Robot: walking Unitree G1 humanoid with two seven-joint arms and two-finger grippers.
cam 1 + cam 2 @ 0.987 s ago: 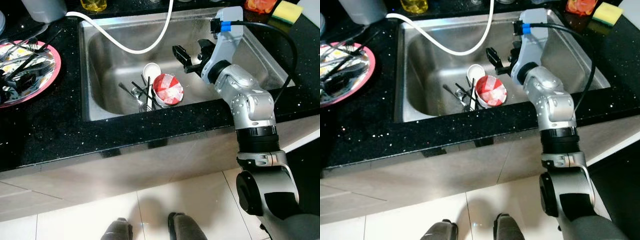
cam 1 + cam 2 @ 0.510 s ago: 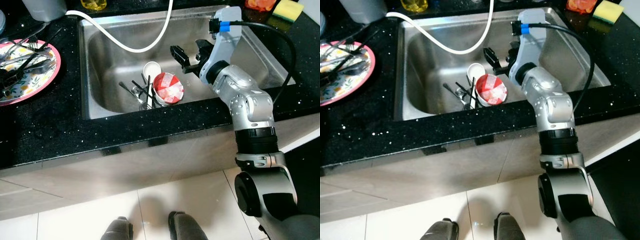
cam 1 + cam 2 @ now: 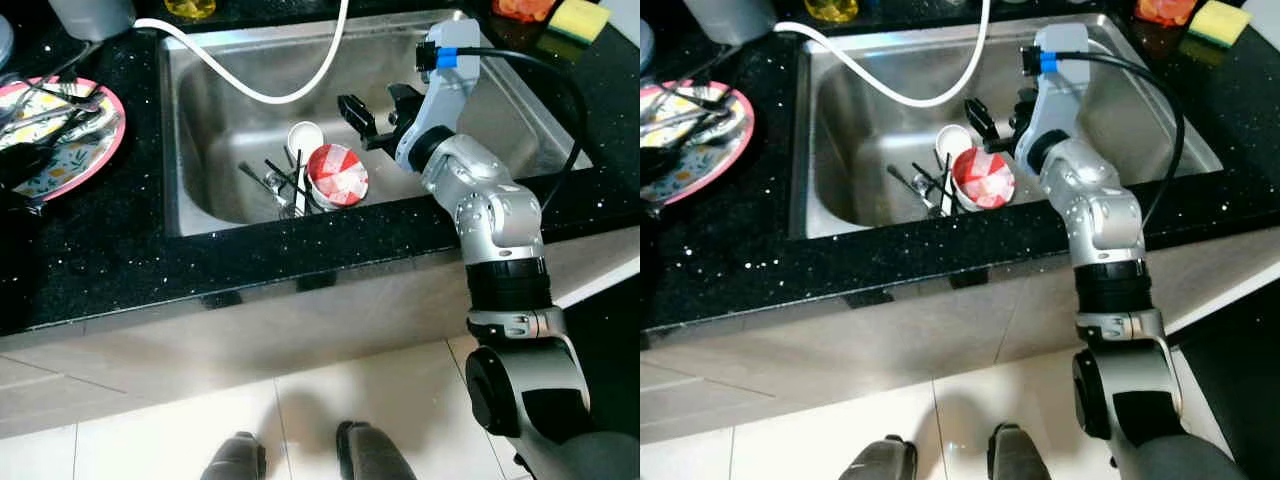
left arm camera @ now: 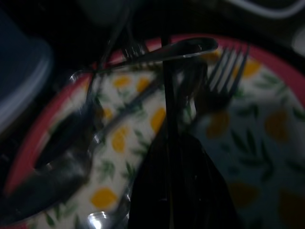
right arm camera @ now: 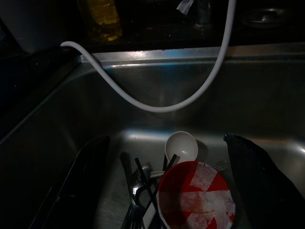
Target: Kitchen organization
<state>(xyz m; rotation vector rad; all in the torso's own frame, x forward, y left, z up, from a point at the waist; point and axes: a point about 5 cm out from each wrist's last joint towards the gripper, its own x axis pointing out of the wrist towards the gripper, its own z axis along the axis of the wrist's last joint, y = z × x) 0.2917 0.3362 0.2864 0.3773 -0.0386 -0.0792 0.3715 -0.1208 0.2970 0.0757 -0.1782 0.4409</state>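
A red-and-white bowl (image 3: 337, 175) lies in the steel sink (image 3: 200, 120), beside a white spoon (image 3: 304, 138) and a tangle of black chopsticks and metal cutlery (image 3: 280, 185). My right gripper (image 3: 375, 105) hangs open inside the sink, just behind and right of the bowl, holding nothing; its wrist view looks down on the bowl (image 5: 196, 194). On the counter at left, a pink-rimmed lemon-pattern plate (image 3: 108, 140) holds forks, spoons and chopsticks. My left gripper (image 4: 178, 157) sits low over that plate, its fingers together around a black chopstick (image 4: 167, 90).
A white hose (image 3: 250, 92) loops into the sink from the back. A yellow sponge (image 3: 570, 18) and an orange object sit at the back right. A bottle of yellow liquid (image 5: 101, 19) stands behind the sink. Black speckled counter (image 3: 120, 260) fronts the sink.
My right gripper has edged slightly left and deeper toward the bowl. My left gripper has stayed about where it was over the plate.
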